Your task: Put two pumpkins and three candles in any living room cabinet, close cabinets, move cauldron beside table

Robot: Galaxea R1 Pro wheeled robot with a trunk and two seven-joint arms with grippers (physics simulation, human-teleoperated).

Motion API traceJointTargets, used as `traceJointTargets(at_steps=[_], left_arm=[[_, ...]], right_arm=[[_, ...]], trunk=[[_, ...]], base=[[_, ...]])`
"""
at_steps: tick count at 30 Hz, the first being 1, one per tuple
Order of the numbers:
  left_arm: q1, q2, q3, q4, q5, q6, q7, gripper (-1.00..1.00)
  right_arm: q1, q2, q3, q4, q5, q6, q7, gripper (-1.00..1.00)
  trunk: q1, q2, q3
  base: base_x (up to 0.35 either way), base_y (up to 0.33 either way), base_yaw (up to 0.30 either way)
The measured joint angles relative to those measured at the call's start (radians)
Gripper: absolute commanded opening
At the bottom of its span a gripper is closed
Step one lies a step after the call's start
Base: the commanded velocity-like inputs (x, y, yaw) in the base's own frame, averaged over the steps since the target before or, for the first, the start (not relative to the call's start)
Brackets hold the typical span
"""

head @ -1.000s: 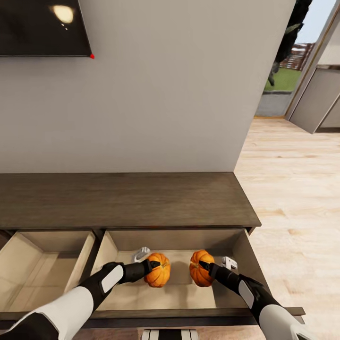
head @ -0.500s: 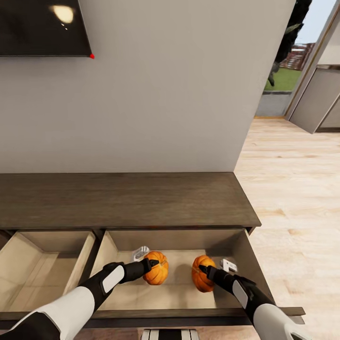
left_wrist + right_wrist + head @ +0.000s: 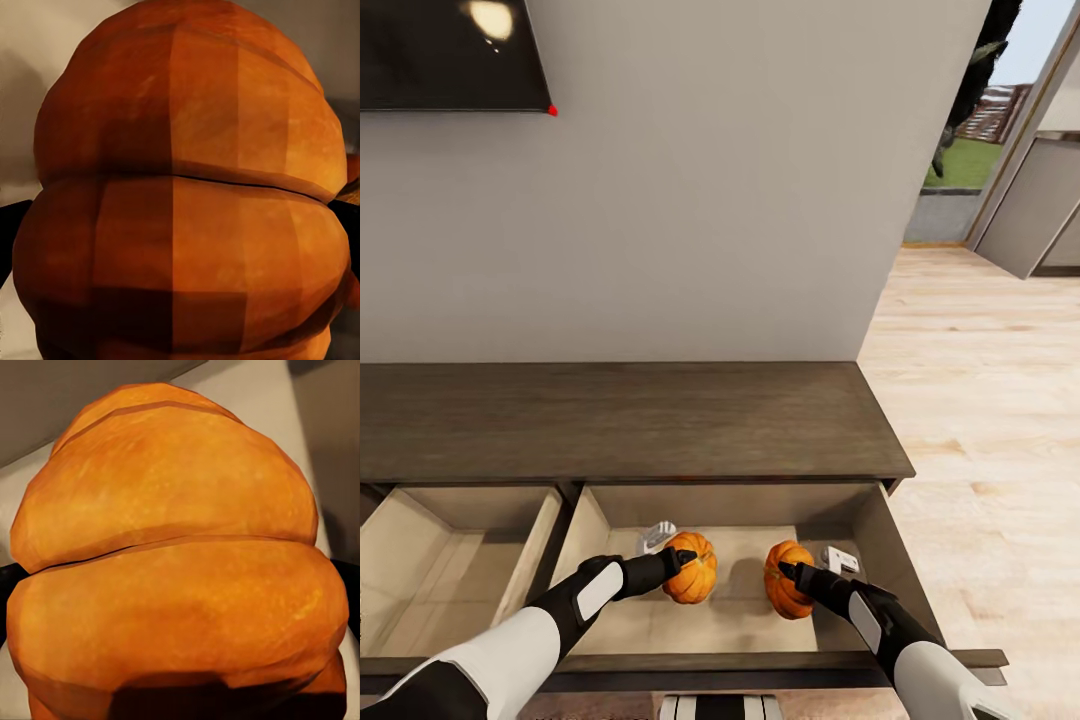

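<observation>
Left gripper point(image 3: 682, 561) fingers clasp one pumpkin point(image 3: 693, 568); right gripper point(image 3: 790, 573) apparently grips the other pumpkin point(image 3: 784, 590) above the open drawer point(image 3: 865, 520).

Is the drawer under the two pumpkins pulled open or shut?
Open: the drawer's pale beige floor and walls show in front of the cabinet, both pumpkins held above it.

You had two squat, ribbed orange pumpkins held over the cabinet's open right-hand drawer point(image 3: 875, 540), lined pale beige. The left pumpkin point(image 3: 694, 568) and the right pumpkin point(image 3: 784, 580) sat side by side, apart, each clamped between black fingers.
</observation>
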Motion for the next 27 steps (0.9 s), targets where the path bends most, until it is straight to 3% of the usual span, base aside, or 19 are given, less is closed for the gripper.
traceJointTargets(at_steps=[27], left_arm=[[0.000,0.000,0.000,-0.002,0.001,0.000,0.000,-1.00]], right_arm=[[0.000,-0.002,0.000,-0.002,-0.004,0.001,0.003,-1.00]], trunk=[[0.000,0.000,-0.043]], base=[[0.000,0.000,0.066]])
